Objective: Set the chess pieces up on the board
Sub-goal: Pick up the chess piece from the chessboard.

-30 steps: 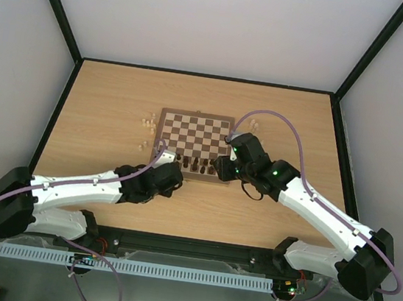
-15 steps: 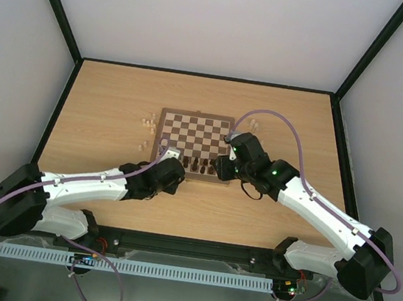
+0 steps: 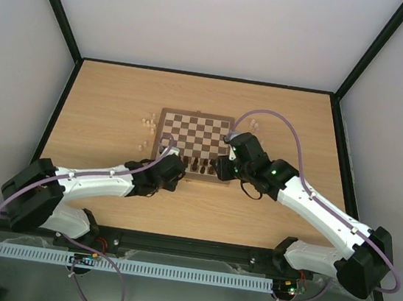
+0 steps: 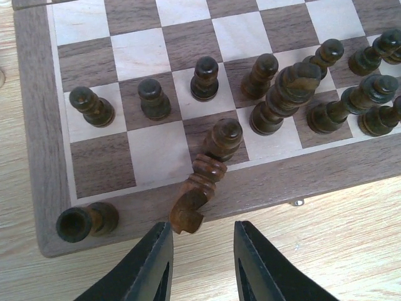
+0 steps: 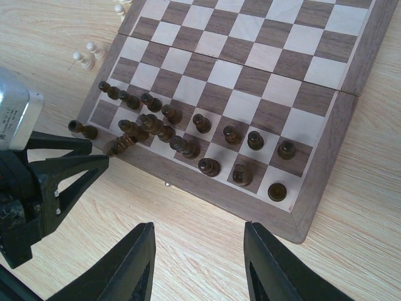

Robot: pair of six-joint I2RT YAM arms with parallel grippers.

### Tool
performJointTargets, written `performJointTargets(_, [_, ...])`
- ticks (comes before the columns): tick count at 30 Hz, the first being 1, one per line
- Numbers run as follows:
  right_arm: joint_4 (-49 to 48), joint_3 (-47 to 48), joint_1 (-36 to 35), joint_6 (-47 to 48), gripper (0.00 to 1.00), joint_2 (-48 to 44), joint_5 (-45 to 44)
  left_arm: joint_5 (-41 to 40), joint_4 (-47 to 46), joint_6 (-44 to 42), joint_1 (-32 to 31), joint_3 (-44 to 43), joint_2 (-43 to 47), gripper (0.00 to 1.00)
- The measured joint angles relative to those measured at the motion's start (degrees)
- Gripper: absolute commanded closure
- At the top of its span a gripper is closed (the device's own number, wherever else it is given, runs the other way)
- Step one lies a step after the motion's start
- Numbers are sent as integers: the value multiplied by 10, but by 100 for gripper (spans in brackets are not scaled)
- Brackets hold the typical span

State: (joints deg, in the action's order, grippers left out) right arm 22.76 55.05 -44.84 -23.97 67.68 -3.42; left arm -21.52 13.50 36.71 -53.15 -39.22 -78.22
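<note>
Dark chess pieces crowd the checked board's near rows. One toppled piece lies across its border before the left claw, which is apart and empty. The right claw hovers, likewise apart.

- Left arm stretches forward and inward; left claw narrowly parted, holding nothing.
- Right arm angles inward; right claw parted, holding nothing.

Chess pieces on board near rows; toppled piece on border; loose pieces left
</note>
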Motion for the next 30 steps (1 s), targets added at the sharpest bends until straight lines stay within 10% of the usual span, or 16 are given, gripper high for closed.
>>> performJointTargets(30, [0, 0, 0, 2, 60, 0, 4, 8, -38, -8, 21, 8, -34, 72])
